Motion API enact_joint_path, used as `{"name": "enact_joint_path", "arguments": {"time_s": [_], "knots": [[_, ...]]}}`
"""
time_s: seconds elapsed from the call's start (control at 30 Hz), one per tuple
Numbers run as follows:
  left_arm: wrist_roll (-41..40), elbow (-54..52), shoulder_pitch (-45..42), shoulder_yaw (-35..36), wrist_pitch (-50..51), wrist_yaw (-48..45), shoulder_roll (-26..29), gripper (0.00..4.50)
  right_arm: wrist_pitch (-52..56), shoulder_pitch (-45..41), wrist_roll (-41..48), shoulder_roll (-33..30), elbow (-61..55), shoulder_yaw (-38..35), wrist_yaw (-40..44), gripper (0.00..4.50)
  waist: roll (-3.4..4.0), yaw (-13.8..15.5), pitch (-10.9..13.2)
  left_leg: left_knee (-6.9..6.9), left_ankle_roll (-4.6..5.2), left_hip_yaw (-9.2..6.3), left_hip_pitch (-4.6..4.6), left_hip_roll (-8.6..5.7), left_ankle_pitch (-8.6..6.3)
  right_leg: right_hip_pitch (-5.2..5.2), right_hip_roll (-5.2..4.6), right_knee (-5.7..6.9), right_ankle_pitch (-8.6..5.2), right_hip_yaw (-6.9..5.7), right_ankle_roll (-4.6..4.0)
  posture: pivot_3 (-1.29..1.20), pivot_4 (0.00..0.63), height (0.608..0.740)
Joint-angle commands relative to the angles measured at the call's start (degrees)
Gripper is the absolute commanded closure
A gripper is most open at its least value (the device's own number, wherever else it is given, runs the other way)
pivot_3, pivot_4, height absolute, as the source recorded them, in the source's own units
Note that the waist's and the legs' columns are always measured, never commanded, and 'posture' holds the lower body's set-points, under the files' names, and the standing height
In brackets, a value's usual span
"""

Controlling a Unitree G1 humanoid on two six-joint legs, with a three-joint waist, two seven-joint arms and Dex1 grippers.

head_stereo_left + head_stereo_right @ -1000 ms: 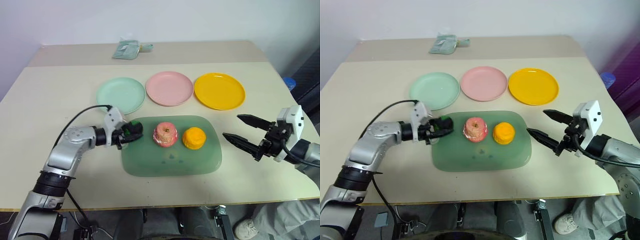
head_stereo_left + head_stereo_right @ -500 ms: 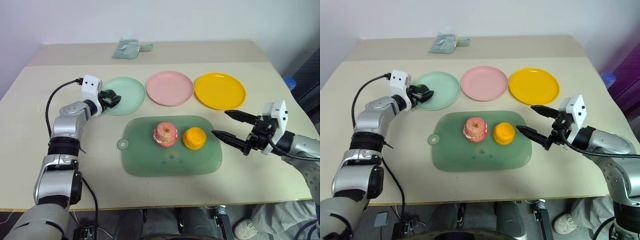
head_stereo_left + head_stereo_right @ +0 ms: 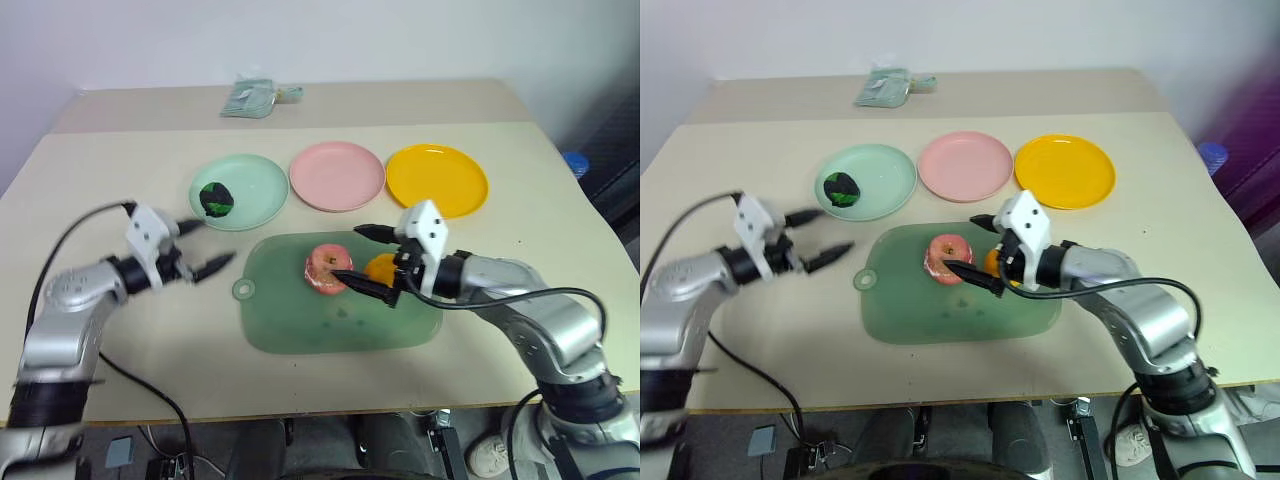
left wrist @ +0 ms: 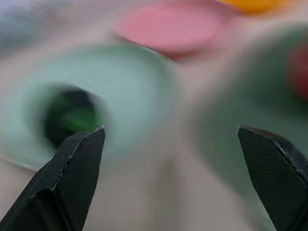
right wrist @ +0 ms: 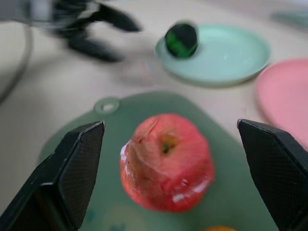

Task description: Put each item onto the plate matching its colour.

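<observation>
The dark green-and-black ball lies on the left part of the mint green plate, free of any grip. My left gripper hangs open and empty a little nearer than that plate, over bare table. The pink-red apple and the orange fruit sit on the green board. My right gripper is open, one finger on either side of the apple, and it covers part of the orange. The pink plate and the yellow plate hold nothing.
The translucent board has a handle hole at its left end. A greenish folded packet lies at the table's back. A blue object sits beyond the right table edge.
My left gripper let go of the ball on the mint plate, opened and drew back toward the near left. My right gripper swung left over the board to the apple.
</observation>
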Motion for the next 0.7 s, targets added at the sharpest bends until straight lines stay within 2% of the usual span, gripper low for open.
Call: {"name": "enact_joint_path", "arguments": {"time_s": [0.03,0.13,0.2,0.3,0.33,0.5,0.6,0.7], "knots": [[-2.9,-9.9,3.9,0.5,1.2,-0.5,0.4,0.03,0.4,-2.6,-3.3,1.5,3.0,2.7,-0.3,0.00,0.00,0.4,0.0,0.02,0.00,-0.01,0.01,-0.02,0.00,0.04,-0.02,0.01,0.00,-0.01,0.00,0.00,0.150,0.740],[-3.9,-14.1,8.1,0.3,2.7,1.5,-1.2,0.03,1.0,-4.7,-5.9,3.0,6.9,5.5,-0.4,0.00,0.00,0.1,0.0,0.04,0.00,-0.01,0.04,-0.05,0.00,0.07,-0.03,0.01,0.00,-0.03,-0.01,0.00,0.150,0.740],[-2.8,-15.4,10.3,-0.1,2.4,2.4,-1.8,0.00,2.1,-6.1,-6.0,4.7,8.4,5.1,-1.0,0.54,0.01,-0.3,0.0,0.02,0.01,0.00,0.05,-0.03,0.00,0.04,0.03,0.02,0.00,-0.03,0.00,0.00,0.150,0.740],[-2.3,-17.0,12.9,-0.2,1.0,3.5,-2.9,0.00,3.9,-7.9,-4.5,6.4,7.3,2.8,-1.2,1.80,0.02,-0.4,0.0,-0.01,0.01,-0.01,0.06,0.04,0.00,0.00,0.15,0.06,0.00,-0.02,-0.02,0.00,0.150,0.740],[-2.4,-17.5,13.5,-0.1,0.6,3.8,-3.3,0.00,4.5,-8.7,-4.1,6.9,7.0,1.9,-1.4,2.06,0.02,-0.4,0.0,-0.01,0.01,-0.01,0.06,0.04,0.00,-0.01,0.16,0.07,0.00,-0.02,-0.02,0.00,0.150,0.740],[-2.5,-17.0,14.8,-0.1,-0.4,3.9,-4.2,0.00,7.2,-17.2,-3.2,12.7,12.8,-3.9,-6.4,2.11,0.04,-0.5,0.0,-0.01,0.01,0.00,0.06,0.03,0.00,-0.02,0.15,0.09,0.00,-0.01,-0.02,0.00,0.150,0.740],[-1.9,-15.6,14.0,-1.2,-1.7,4.1,-5.1,0.00,4.3,-25.7,-7.8,17.0,27.5,-5.7,-12.5,2.11,0.05,-0.6,0.0,-0.01,0.01,0.02,0.07,0.01,0.00,-0.04,0.17,0.12,0.00,-0.02,-0.03,0.00,0.150,0.740],[-1.2,-14.3,12.8,-2.4,-2.8,4.5,-6.3,0.00,-3.8,-32.5,-13.7,19.4,43.5,-4.2,-13.6,2.11,0.05,-0.4,0.0,-0.02,0.01,0.05,0.07,-0.08,0.00,-0.05,0.16,0.11,0.00,-0.02,-0.03,0.00,0.150,0.740]]}}
